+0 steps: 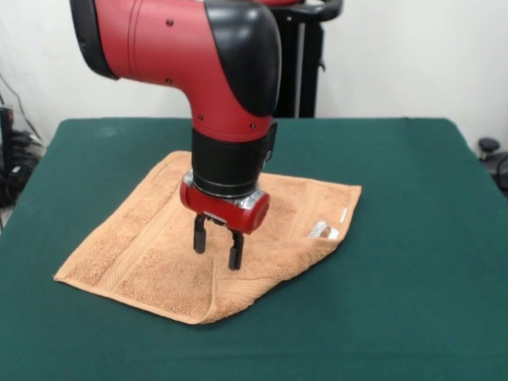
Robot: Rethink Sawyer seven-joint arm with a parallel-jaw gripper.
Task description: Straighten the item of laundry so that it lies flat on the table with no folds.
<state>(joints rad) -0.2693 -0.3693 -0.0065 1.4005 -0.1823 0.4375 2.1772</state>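
Most of the towel (pixel 159 238) lies flat mid-table (pixel 413 238), but the 4 o'clock corner looks folded over, so that's left, I reckon; gripper (pixel 217 248) hovers above it, fingers apart, holding nothing.

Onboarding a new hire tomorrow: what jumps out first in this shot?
The big red and black arm fills the top middle, its open gripper poised over the orange towel. The towel lies mid-table on the green table, with its near right corner folded over and a small white label showing there.
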